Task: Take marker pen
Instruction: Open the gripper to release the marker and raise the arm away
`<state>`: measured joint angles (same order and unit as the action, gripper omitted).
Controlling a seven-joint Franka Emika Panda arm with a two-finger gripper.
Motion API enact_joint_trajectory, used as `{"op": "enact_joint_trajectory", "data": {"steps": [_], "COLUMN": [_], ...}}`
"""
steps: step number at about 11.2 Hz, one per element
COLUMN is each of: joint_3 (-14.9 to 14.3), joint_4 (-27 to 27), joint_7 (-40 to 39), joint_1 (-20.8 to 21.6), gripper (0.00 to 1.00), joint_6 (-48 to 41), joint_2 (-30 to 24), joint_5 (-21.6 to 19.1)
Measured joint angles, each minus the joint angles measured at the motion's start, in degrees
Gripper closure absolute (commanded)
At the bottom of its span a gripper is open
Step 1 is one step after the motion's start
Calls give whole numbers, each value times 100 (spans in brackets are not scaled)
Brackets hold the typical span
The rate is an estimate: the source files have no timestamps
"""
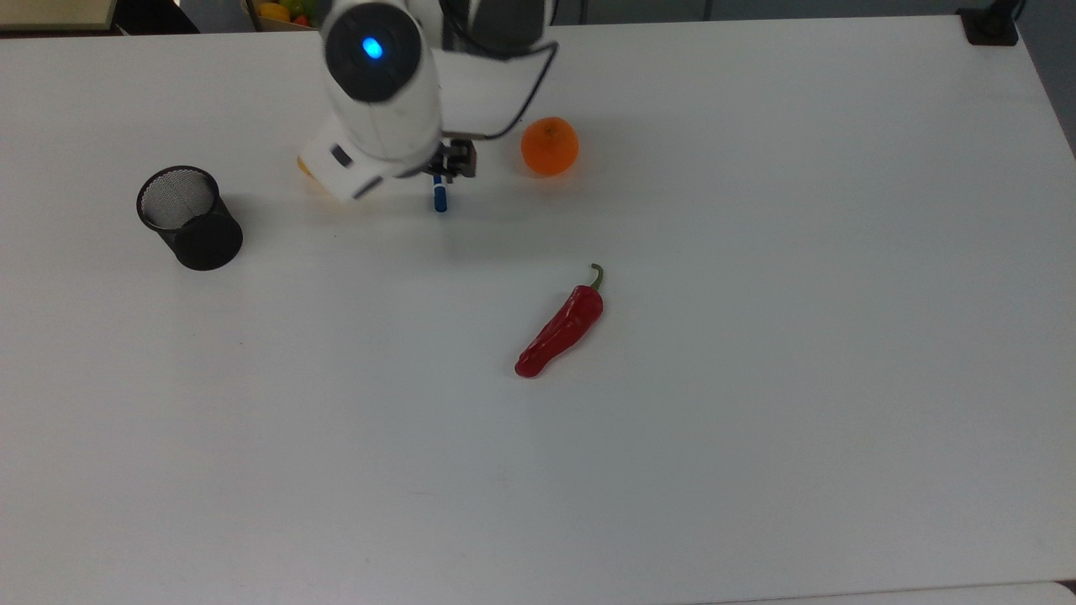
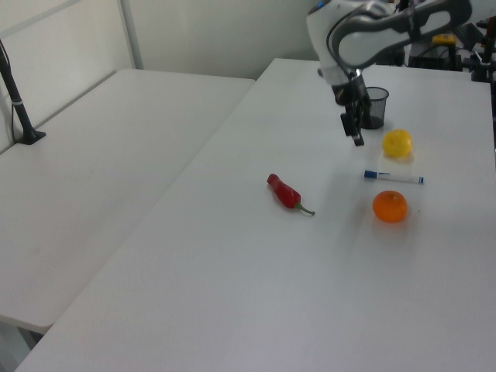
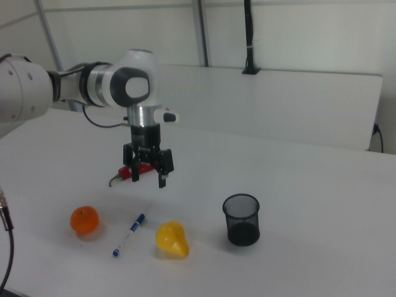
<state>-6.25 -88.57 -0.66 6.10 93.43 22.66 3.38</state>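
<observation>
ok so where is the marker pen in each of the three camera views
Top view: the marker pen pokes out blue-cap end below the arm, between the yellow fruit and the orange.
Left view: the pen lies flat on the table, just above the orange, below the yellow fruit.
Right view: the pen lies between the orange and the yellow fruit.
Shared landmark: the orange.
</observation>
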Motion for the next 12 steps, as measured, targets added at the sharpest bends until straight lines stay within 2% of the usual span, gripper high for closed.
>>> {"op": "enact_joint_trajectory", "data": {"steps": [4, 6, 9, 12], "joint_3": [-4, -4, -4, -75], "joint_4": [-111, -539, -1236, -1539], "joint_7": [-1, -1, -57, -109], "joint_1": [-480, -594, -606, -622], "gripper": [0, 0, 0, 0], "joint_6": [119, 621, 783, 783], "joint_2": [-997, -1452, -2159, -2622], "joint_5": [-2, -3, -3, -3]}}
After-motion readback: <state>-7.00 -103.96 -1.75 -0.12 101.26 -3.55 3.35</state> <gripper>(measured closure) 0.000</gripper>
